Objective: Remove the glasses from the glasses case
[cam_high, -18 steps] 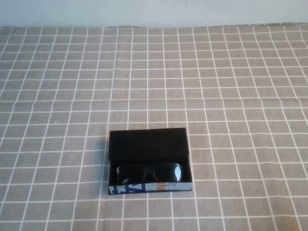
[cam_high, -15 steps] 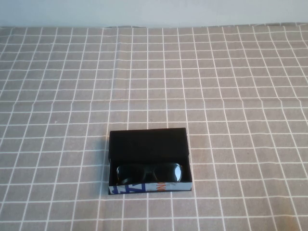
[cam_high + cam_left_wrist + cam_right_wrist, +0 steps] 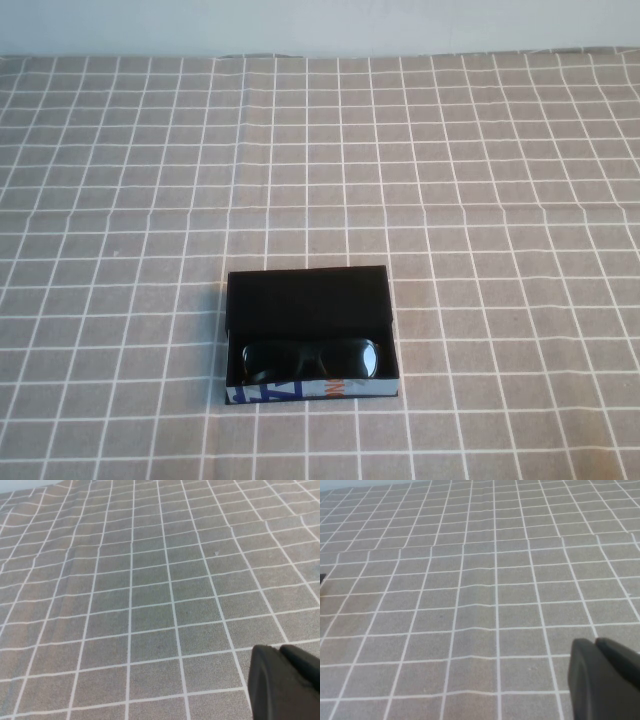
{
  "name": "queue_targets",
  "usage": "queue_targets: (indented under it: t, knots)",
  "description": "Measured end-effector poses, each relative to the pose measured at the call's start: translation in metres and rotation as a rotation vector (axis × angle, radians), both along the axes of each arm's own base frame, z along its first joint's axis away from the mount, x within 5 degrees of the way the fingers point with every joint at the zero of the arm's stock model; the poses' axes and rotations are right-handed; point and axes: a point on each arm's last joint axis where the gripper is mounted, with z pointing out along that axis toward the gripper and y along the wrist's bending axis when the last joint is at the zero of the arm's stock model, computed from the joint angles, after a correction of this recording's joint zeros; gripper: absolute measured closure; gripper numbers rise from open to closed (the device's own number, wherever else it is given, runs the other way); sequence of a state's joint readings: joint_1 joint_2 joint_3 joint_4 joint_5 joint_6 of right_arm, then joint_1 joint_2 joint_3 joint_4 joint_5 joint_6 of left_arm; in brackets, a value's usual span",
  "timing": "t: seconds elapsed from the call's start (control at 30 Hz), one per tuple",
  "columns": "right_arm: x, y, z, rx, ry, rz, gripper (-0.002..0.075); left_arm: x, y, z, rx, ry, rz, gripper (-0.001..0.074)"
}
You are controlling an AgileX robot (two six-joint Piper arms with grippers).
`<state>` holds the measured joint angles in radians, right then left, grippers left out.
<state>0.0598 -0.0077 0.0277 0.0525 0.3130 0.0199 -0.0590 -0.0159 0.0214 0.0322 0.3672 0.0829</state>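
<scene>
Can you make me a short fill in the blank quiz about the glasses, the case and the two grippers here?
1. The glasses lie ___ the glasses case.
2. The case's lid is ___.
3. The case rests on a ___ tablecloth.
4. The left gripper and right gripper show only in the ___ views, over bare cloth.

Missing words: inside; open; checked; wrist

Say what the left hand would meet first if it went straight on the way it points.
Probably only the checked tablecloth; the left hand shows only cloth ahead. The right hand likewise.
</scene>
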Motion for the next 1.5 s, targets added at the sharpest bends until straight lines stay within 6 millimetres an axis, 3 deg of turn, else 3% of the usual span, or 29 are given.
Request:
queue_targets:
  t: [0.33, 0.43, 0.67, 0.9, 1.03, 1.23, 1.5]
  knots:
    - [0.000, 0.002, 0.002, 0.079, -0.013, 0.002, 0.0743, 0.000, 0.000, 0.000, 0.000, 0.000, 0.000, 0.0739]
    - [0.001, 0.004, 0.006, 0.189, -0.047, -0.001, 0.0743, 0.000, 0.000, 0.000, 0.000, 0.000, 0.000, 0.0739]
    - [0.003, 0.002, 0.023, 0.644, -0.174, -0.059, 0.0743, 0.000, 0.000, 0.000, 0.000, 0.000, 0.000, 0.0739]
    - [0.002, 0.003, 0.024, 0.834, -0.148, -0.063, 0.0743, 0.000, 0.000, 0.000, 0.000, 0.000, 0.000, 0.0739]
    - [0.006, 0.018, 0.041, 0.793, 0.039, 0.037, 0.0743, 0.000, 0.000, 0.000, 0.000, 0.000, 0.000, 0.0739]
    - [0.029, 0.036, 0.083, 0.543, 0.414, 0.187, 0.0743, 0.000, 0.000, 0.000, 0.000, 0.000, 0.000, 0.0739]
    - [0.106, 0.049, 0.116, 0.261, 0.670, 0.375, 0.0743, 0.000, 0.000, 0.000, 0.000, 0.000, 0.000, 0.0739]
